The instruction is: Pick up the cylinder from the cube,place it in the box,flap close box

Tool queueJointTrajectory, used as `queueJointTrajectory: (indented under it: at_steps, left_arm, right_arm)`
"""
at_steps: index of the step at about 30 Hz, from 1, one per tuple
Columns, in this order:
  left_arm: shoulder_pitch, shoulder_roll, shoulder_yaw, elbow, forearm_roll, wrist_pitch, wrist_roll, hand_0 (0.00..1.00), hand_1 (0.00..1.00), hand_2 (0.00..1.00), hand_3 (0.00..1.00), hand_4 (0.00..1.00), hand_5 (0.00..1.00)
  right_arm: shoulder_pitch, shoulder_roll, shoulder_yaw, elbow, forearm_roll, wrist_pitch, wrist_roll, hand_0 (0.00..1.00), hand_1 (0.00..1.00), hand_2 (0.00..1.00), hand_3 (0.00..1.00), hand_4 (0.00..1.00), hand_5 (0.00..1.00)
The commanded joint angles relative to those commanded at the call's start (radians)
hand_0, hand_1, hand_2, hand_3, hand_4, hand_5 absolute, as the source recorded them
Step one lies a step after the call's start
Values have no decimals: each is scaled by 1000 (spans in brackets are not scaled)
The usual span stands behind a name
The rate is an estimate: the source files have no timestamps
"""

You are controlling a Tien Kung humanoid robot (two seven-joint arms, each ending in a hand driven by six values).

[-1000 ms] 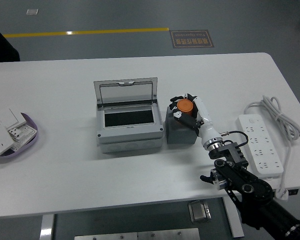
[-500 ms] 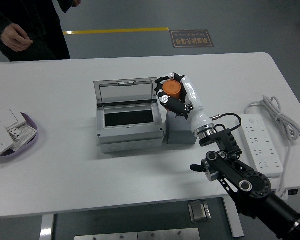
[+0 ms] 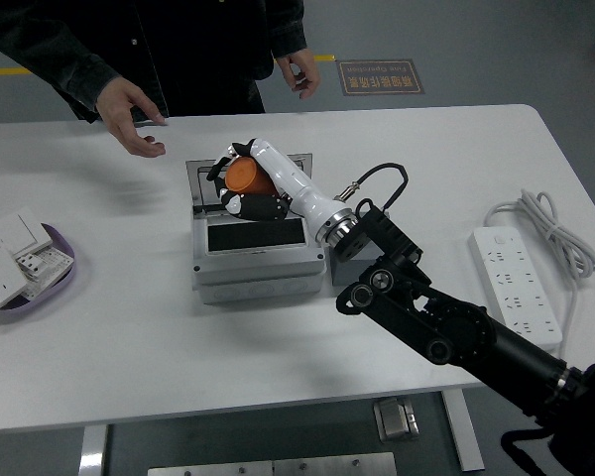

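Overhead, one right hand [image 3: 246,185] grasps one orange cylinder [image 3: 242,177] above one open box [image 3: 255,243], beside one cube [image 3: 349,271].

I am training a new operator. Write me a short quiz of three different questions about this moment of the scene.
1. True or false: the right hand holds the orange cylinder above the open grey box.
2. Multiple choice: where is the white power strip? A) inside the box B) on the table's right part C) in the person's hand
3. Fill in: the box lid stands ____ (open / closed).

Key:
1. True; the fingers are wrapped around the cylinder, over the back part of the box.
2. B; it lies on the white table with its cable coiled beside it.
3. Open; the lid is raised at the far side. The left hand is out of view.
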Motion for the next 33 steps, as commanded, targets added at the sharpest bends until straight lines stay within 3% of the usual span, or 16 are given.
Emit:
queueJointTrajectory:
  at_steps: [4,5,9,10,11,16,17,22,23,28,29,33]
  left_arm:
    - [-2,3,-4,0,5,-1,1,605,583,559,599,665,270]
    - [-3,3,-5,0,7,-1,1,605,582,559,598,665,274]
    - [-4,5,-7,0,10,-2,1,605,582,559,598,665,274]
    - [-4,5,-7,0,10,-2,1,605,582,559,598,665,274]
    - [-4,4,-8,0,11,-2,1,605,583,559,598,666,274]
    - [-3,4,-10,0,14,-3,3,605,583,559,598,666,274]
    - [-3,4,-11,0,16,-3,3,605,583,559,598,667,276]
    - [-3,6,-14,0,18,-4,3,605,583,559,598,667,276]
    - [-3,6,-14,0,18,-4,3,605,583,559,598,668,277]
    - [-4,5,-14,0,19,-4,2,605,583,559,598,668,277]
    - [-4,5,-14,0,19,-4,2,605,583,559,598,668,278]
    - [-3,3,-13,0,18,-4,3,605,583,559,598,668,278]
  right_arm:
    - [30,0,-32,-18,-73,13,-108,2,154,263,215,2,2]
    - [36,0,-42,-23,-83,17,-134,2,175,308,296,2,2]
    - [51,0,-70,-40,-116,52,-220,2,175,308,296,2,2]
    - [52,0,-73,-43,-122,63,-235,2,175,308,296,2,2]
    - [53,0,-77,-45,-130,81,-249,2,228,371,345,2,2]
    - [54,0,-88,-52,-137,136,-264,2,228,371,345,2,2]
    - [54,0,-90,-53,-142,144,-264,269,435,447,430,178,2]
    - [58,0,-94,-51,-185,182,-272,269,435,447,430,178,2]
    - [59,0,-94,-50,-199,191,-277,720,656,637,653,362,81]
    - [61,0,-92,-49,-273,225,-297,720,656,637,653,362,81]
    - [61,0,-92,-48,-284,229,-300,814,712,699,714,480,33]
    - [60,0,-87,-44,-324,241,-307,814,712,699,714,480,33]
